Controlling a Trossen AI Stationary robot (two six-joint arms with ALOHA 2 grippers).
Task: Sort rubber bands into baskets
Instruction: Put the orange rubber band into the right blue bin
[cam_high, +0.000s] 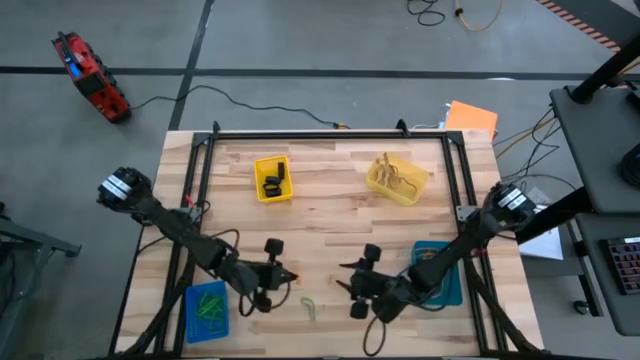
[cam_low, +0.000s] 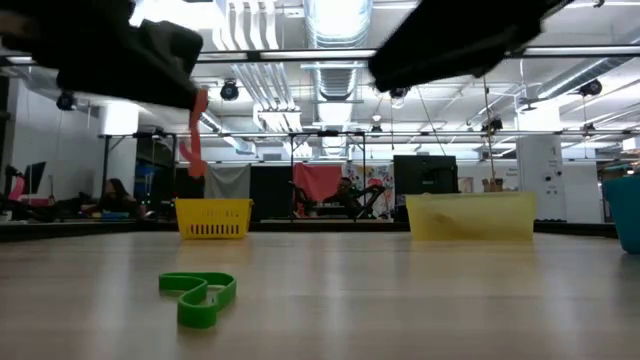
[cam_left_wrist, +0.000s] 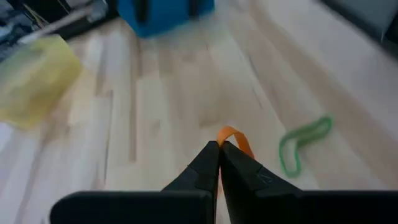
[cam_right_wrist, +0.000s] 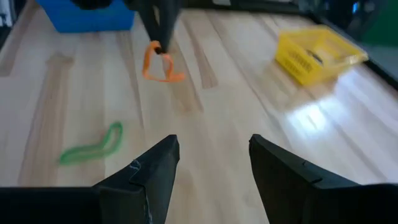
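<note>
Right wrist view: left gripper (cam_right_wrist: 160, 46) is pinching an orange band (cam_right_wrist: 158, 65) above the green band (cam_right_wrist: 93, 146), needing a basket next, while the right gripper (cam_right_wrist: 214, 165) is gaping empty.

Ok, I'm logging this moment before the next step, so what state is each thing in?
Left gripper: jaws shut on orange band, lifted off the table.
Orange band: hanging from the left gripper.
Right gripper: jaws open, empty.
Green band: loose on the table.
Bright yellow basket: holds black bands.
Pale yellow basket: holds tan bands.
Blue basket: holds green bands.
Teal basket: mostly hidden by the right arm.
</note>
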